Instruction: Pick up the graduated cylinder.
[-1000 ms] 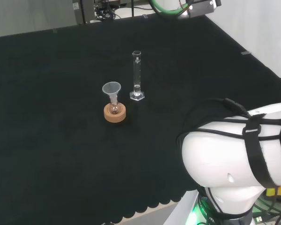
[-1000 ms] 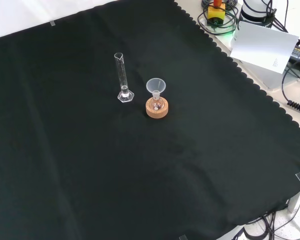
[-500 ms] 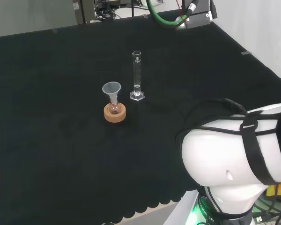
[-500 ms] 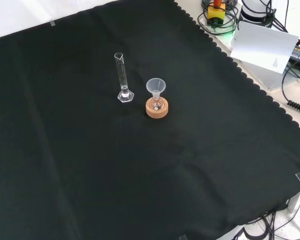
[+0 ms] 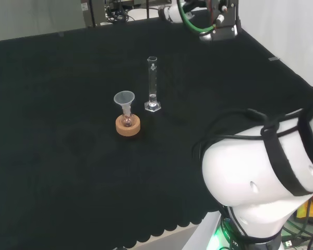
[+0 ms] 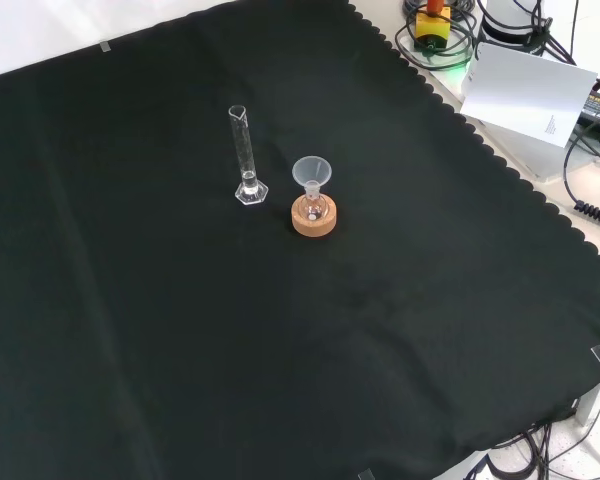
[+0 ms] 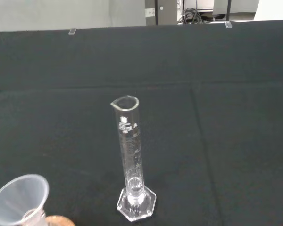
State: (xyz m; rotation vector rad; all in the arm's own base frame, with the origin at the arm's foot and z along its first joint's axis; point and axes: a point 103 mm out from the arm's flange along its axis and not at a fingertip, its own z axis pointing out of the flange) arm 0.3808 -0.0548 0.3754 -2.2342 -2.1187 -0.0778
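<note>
We see the graduated cylinder (image 7: pixel 130 160) standing upright on the black cloth (image 6: pixel 280 350), long axis vertical, apparently empty, well apart from us and straight ahead of the wrist camera. Just beside it a clear funnel (image 5: pixel 124 100) sits in a small flask (image 5: pixel 127 121) on a cork ring (image 5: pixel 128 126). We cannot tell how our fingers are set.

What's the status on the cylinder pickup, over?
Hand state unknown. Graduated cylinder upright on the cloth, untouched. Funnel in flask on cork ring stands close beside it, apart.
</note>
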